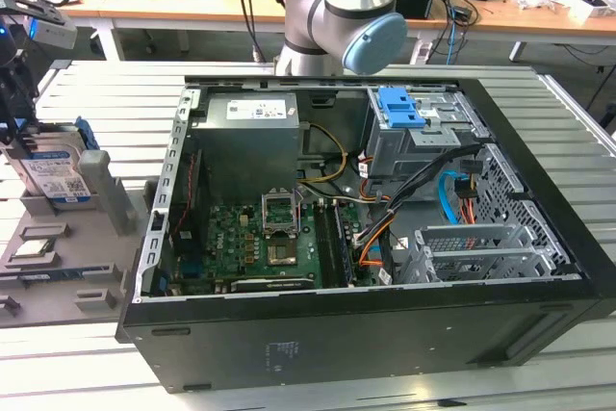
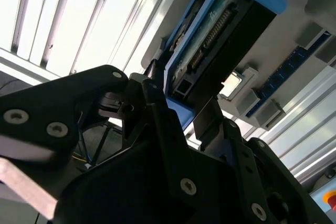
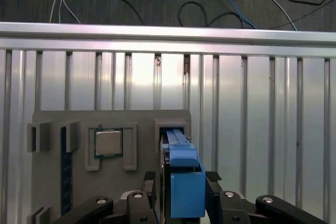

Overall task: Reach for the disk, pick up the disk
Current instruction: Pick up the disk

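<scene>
Grip: fingers (image 3: 213, 180) open astride the disk (image 3: 185, 195), lower centre.
Risk: tilted lift might jam it in the grey holder (image 3: 131, 121); shallow hold might slip.

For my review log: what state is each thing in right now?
disk, upright in the grey holder's slot, not lifted.
gripper, astride the disk's upper end.
processor chip, lying flat in its holder recess.
computer case, on its side, panel off, interior exposed.
</scene>
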Controlling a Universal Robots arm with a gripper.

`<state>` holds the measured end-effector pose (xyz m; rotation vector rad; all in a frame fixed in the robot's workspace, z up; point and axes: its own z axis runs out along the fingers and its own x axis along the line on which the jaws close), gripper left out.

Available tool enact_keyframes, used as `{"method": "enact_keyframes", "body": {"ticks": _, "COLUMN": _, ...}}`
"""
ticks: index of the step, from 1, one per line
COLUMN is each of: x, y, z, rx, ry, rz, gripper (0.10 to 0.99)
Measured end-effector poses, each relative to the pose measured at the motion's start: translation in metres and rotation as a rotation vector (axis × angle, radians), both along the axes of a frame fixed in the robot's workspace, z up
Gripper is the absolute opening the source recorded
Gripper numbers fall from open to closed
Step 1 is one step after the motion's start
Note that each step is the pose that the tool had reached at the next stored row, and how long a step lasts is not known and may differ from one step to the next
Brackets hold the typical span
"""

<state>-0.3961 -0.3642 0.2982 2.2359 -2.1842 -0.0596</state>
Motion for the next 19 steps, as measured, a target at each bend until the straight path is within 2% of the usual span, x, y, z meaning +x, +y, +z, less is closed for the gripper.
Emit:
{"method": "enact_keyframes", "body": {"ticks": 5, "x": -0.0017, "y": 0.0, "z": -0.0039, "rx": 0.0, "ry": 0.0001, "rz": 0.003, "gripper": 0.482}}
{"method": "enact_keyframes", "body": {"ticks": 13, "x": -0.0017, "y": 0.0, "z": -0.0041, "rx": 0.0, "ry": 0.0001, "rz": 0.003, "gripper": 0.482}}
{"method": "enact_keyframes", "body": {"ticks": 14, "x": -0.0017, "y": 0.0, "z": -0.0041, "rx": 0.0, "ry": 0.0001, "rz": 0.003, "gripper": 0.4}}
{"method": "enact_keyframes", "body": {"ticks": 16, "x": -0.0017, "y": 0.0, "z": -0.0041, "rx": 0.0, "ry": 0.0001, "rz": 0.003, "gripper": 0.369}}
{"method": "enact_keyframes", "body": {"ticks": 19, "x": -0.0017, "y": 0.0, "z": -0.0042, "rx": 0.0, "ry": 0.0001, "rz": 0.003, "gripper": 0.369}}
